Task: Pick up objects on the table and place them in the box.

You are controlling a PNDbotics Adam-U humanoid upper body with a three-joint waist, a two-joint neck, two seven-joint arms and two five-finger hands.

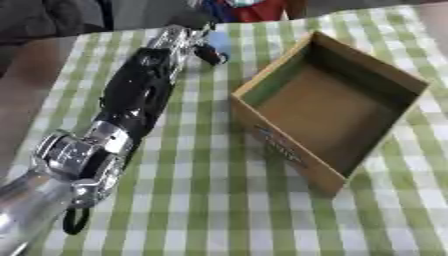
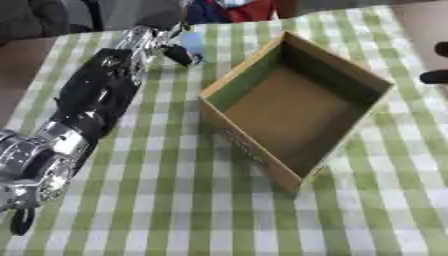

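The left hand (image 1: 203, 44) reached beyond the box (image 1: 280, 145), at a pale blue object (image 1: 219, 42); whether its fingers clamped it, I cannot tell. Probably this was the grasp step; next the object needed lifting over the box wall.

The box (image 1: 328, 107) sits on the bench (image 1: 210, 210) toward its right edge; the left robot hand (image 1: 203, 42) reaches near the far edge, left of the box.

Soft daylight, overall blur

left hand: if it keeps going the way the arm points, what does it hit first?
The left hand reaches toward the table's far edge, at a small pale blue object; that comes first. Beyond it are red and blue items off the table. The box lies to its right, off that line. Depth is unclear.
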